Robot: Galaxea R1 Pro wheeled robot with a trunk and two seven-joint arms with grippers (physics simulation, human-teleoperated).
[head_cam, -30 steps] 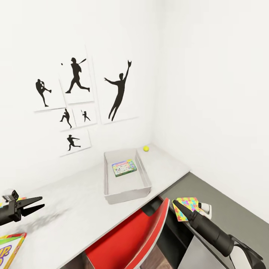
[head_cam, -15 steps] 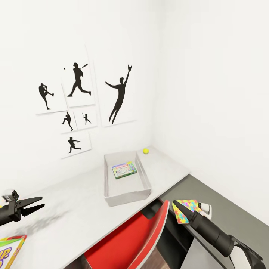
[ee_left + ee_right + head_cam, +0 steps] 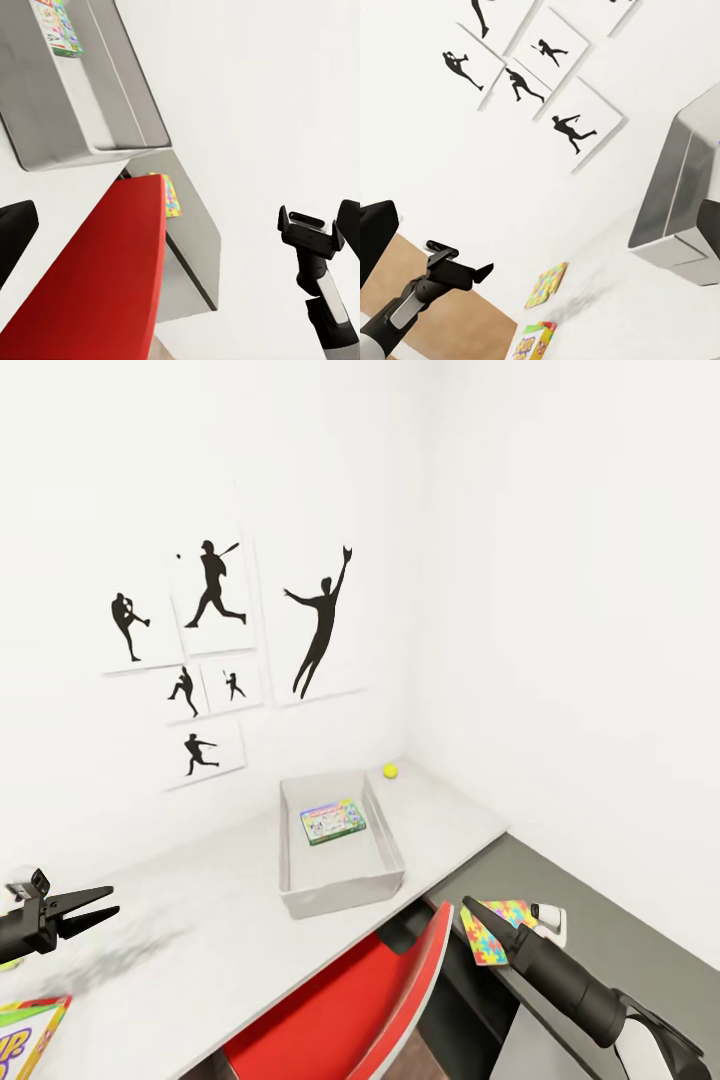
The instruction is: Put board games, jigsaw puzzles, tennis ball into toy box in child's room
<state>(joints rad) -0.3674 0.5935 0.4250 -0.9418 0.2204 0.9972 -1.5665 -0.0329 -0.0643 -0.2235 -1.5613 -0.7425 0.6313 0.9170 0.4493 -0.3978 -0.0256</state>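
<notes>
While the toy box [image 3: 340,860] sits on the white desk [image 3: 200,930] with one board game [image 3: 333,824] flat inside it, the tennis ball [image 3: 390,770] lies just beyond it near the corner; a jigsaw puzzle [image 3: 494,932] lies on the grey surface near the open, empty right gripper [image 3: 478,916], below and in front of the box, off the desk edge beside the red chair [image 3: 350,1000]; the left gripper [image 3: 95,908], fingers apart and empty, hovers over the desk well left of the box; another board game [image 3: 25,1035] lies below it; a second jigsaw puzzle [image 3: 547,284] lies nearby.
</notes>
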